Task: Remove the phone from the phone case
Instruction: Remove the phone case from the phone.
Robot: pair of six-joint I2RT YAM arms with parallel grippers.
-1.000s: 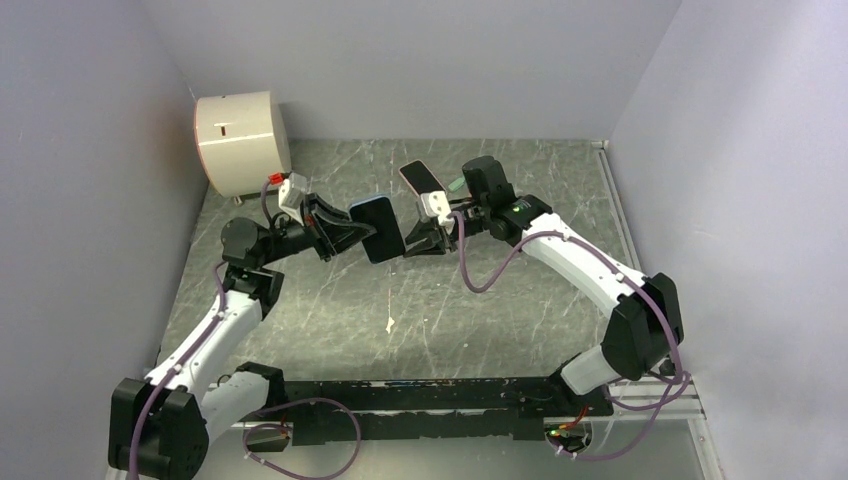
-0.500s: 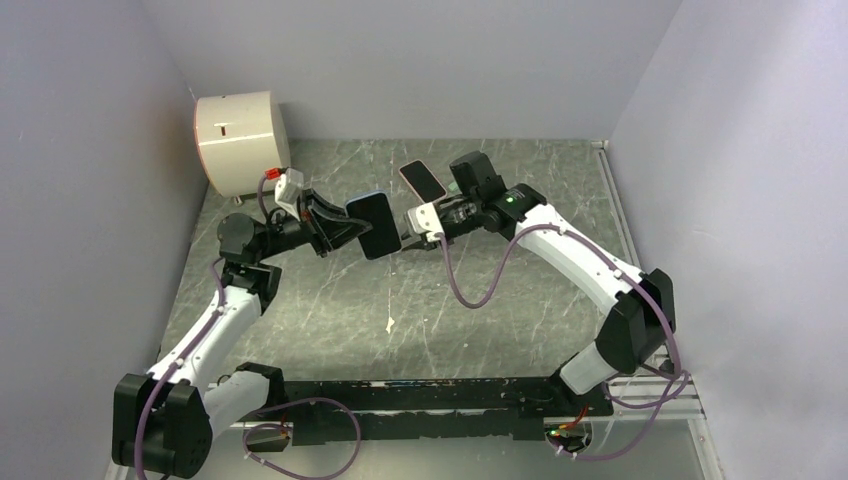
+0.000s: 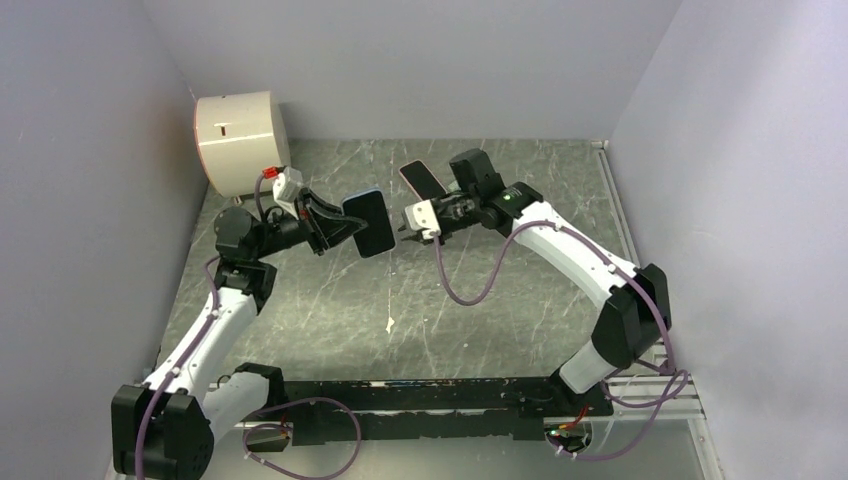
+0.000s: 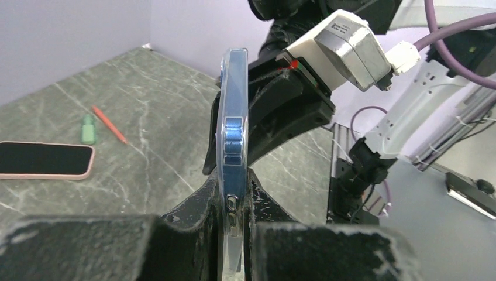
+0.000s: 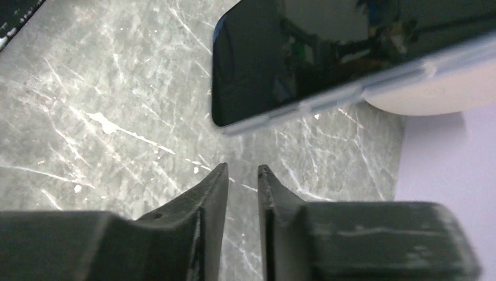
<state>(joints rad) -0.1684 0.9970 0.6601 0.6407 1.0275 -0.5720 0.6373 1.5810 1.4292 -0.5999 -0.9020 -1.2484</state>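
2 pincers face each other above the table [image 3: 300,320]. The left pincer [image 3: 340,228] is clamped on one long side of the phone case [image 4: 233,134], phone [image 5: 327,52] inside, held aloft, long axis running across the grip, screen facing up. The right pincer [image 5: 241,171], empty and open only a narrow gap, lies just right of the screen, not touching; judged nearest for extraction.
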